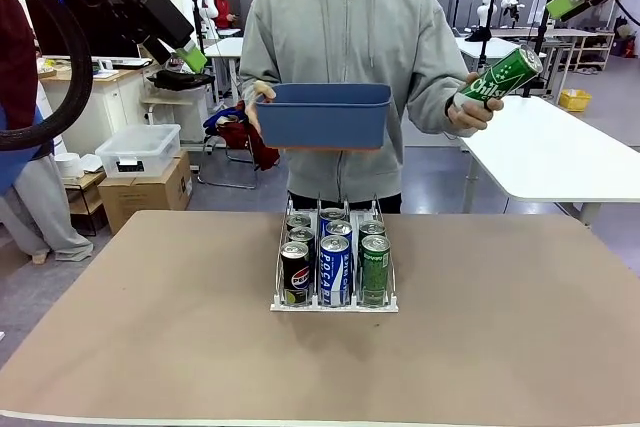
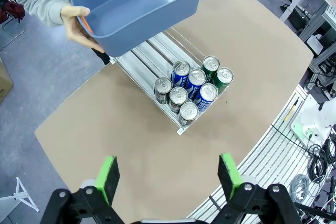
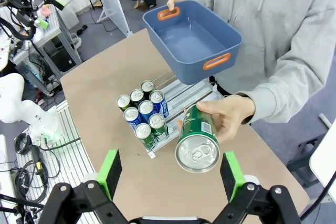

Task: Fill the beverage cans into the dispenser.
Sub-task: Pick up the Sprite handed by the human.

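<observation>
Front view: dispenser (image 1: 335, 305) on worktop (image 1: 150, 327), eight beverage cans (image 1: 334, 269) loaded at near end, far rails free. green can (image 3: 197, 142) held out by person (image 1: 345, 37) toward right hand (image 3: 170, 174), jaws apart, empty; left hand (image 2: 168, 177) likewise. blue tub (image 1: 325, 117) empty: probably last can.

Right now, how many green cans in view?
3. Two stand in the dispenser's right-hand lane, the front green can and the rear green can behind it. The third green can is tilted in the person's hand, raised at the right. The blue tub holds none.

Blue tub (image 1: 325, 115), green can (image 1: 497, 77), seemingly white-lettered.
</observation>
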